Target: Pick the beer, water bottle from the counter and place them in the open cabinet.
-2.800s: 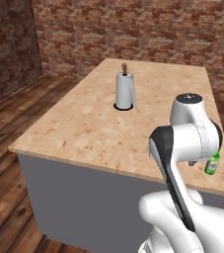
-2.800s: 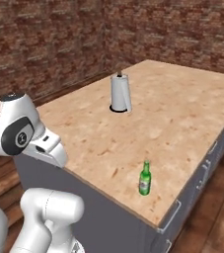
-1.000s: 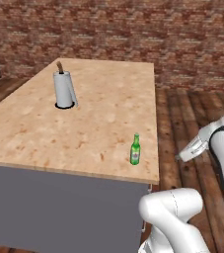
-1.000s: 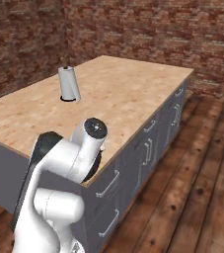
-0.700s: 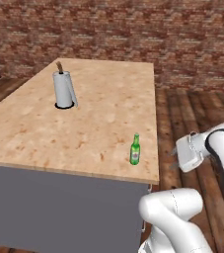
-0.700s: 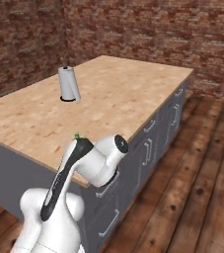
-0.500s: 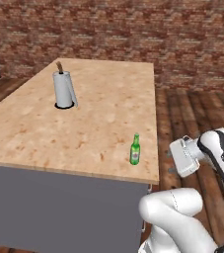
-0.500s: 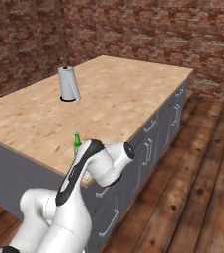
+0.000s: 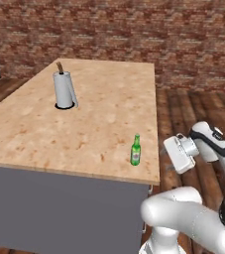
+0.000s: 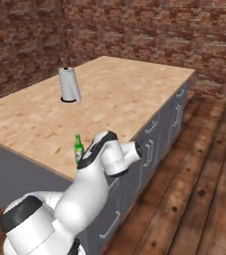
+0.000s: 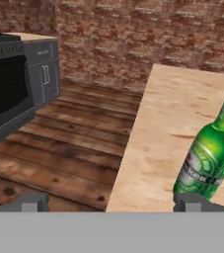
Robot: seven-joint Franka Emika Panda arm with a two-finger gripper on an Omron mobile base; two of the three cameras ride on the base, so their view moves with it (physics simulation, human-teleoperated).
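Observation:
The beer [image 9: 135, 150], a slim green bottle with a pale label, stands upright near the front right corner of the tan counter [image 9: 94, 114]. My gripper [image 9: 171, 155] hangs off the counter's right edge at bottle height, a short way from the beer and pointing toward it. In the hand view the beer [image 11: 211, 154] leans at the right, just above the right fingertip [image 11: 192, 202]. The gripper [image 11: 111, 202] is open with nothing between its fingers. From the right base view my arm partly covers the beer [image 10: 77, 147]. The water bottle and the open cabinet are out of view.
A grey paper-towel roll [image 9: 64, 90] stands on a round base toward the back left of the counter. Grey drawer fronts with bar handles [image 10: 157, 130] run below the top. Across the wooden floor [image 11: 69, 148] stand a dark appliance [image 11: 7, 94] and grey cabinets [image 11: 44, 69].
The arm has swung the hand left, from off to the right toward the counter's edge beside the beer. The jaws have stayed open. The beer has not moved.

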